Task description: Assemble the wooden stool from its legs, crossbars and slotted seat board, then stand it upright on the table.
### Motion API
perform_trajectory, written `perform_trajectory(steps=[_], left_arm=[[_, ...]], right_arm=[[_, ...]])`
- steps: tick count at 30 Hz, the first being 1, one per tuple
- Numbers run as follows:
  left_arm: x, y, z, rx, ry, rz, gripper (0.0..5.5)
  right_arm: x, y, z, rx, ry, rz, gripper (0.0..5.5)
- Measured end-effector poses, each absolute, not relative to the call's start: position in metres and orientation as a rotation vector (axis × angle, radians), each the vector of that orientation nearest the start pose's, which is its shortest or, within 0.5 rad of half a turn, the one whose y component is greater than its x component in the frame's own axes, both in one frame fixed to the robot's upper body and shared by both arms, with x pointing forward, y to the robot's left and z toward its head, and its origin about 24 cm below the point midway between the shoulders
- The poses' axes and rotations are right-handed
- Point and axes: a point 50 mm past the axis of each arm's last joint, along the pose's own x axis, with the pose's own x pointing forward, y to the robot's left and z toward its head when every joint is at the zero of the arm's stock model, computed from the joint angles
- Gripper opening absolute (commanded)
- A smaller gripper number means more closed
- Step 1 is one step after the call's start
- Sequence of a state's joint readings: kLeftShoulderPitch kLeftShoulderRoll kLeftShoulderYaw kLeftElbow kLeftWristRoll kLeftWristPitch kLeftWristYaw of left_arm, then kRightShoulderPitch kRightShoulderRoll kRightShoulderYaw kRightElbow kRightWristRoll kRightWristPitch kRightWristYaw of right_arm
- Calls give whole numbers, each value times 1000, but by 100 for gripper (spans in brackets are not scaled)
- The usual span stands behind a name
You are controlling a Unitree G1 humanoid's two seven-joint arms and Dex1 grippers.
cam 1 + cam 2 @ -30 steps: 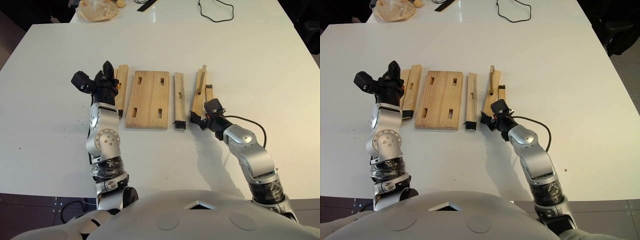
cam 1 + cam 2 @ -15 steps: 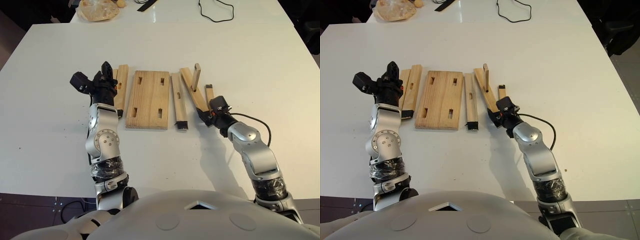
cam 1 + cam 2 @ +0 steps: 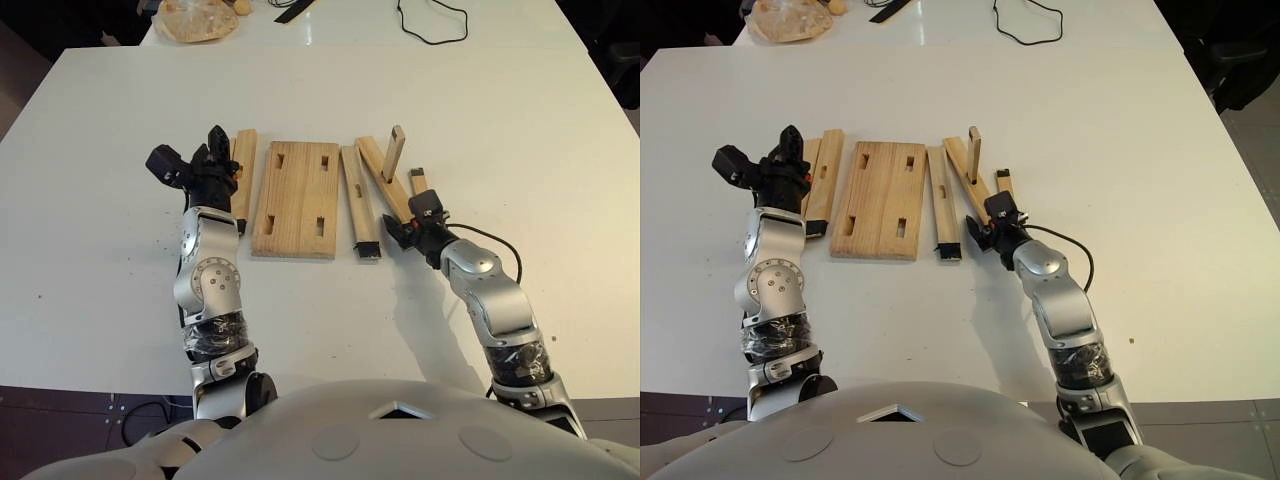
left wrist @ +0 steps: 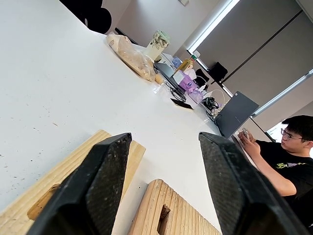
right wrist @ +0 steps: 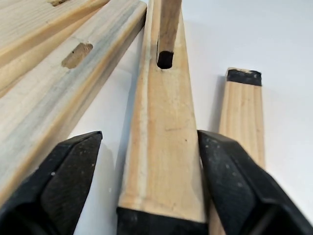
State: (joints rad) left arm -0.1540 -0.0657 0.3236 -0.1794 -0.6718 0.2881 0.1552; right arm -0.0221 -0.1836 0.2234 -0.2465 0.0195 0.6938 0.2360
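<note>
Pale slotted seat board (image 3: 296, 198) lies flat on the white table (image 3: 520, 120), legs (image 3: 243, 165) flat alongside; the angled right leg (image 3: 385, 185) carries a crossbar (image 3: 396, 152) upright in its slot.

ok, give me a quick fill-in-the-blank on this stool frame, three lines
1. The seat board lies flat on the table and shows ___ slots.
2. The leg between the fingers of the right hand has a ___ plugged into its slot.
3. The left hand sits beside the seat board with its fingers ___.

Missing words: four; crossbar; open.
</note>
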Motion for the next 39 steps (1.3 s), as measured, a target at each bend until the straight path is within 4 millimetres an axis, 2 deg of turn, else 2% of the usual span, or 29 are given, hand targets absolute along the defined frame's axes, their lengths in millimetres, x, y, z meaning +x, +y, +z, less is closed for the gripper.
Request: perform_trajectory(steps=[7,16,19,22,23,25,28,31,33,35,39], left_arm=[[275,193,93,-752,-78,202,256],[275,196,92,-754,-89,212,256],[275,197,93,-749,-92,206,256],[277,196,95,-754,-98,168,256],[278,193,97,-778,-94,130,256],[282,187,102,-813,-99,65,256],[283,180,113,-874,-122,-64,256],[278,177,133,-914,-183,-239,298],[275,180,150,-960,-233,-341,323],[273,178,161,-1033,-249,-443,353],[263,165,186,-1061,-234,-703,355]], right_arm=[[240,-120,30,-163,483,414,210],[242,-123,31,-146,483,383,205],[247,-129,34,-8,483,320,205],[262,-134,46,176,454,261,205],[275,-140,57,303,416,240,205],[289,-150,73,449,351,241,205],[295,-155,93,615,291,367,205],[290,-148,121,696,240,673,205],[286,-144,146,673,176,870,205],[281,-148,159,647,149,989,205],[281,-168,178,594,117,1108,205]])
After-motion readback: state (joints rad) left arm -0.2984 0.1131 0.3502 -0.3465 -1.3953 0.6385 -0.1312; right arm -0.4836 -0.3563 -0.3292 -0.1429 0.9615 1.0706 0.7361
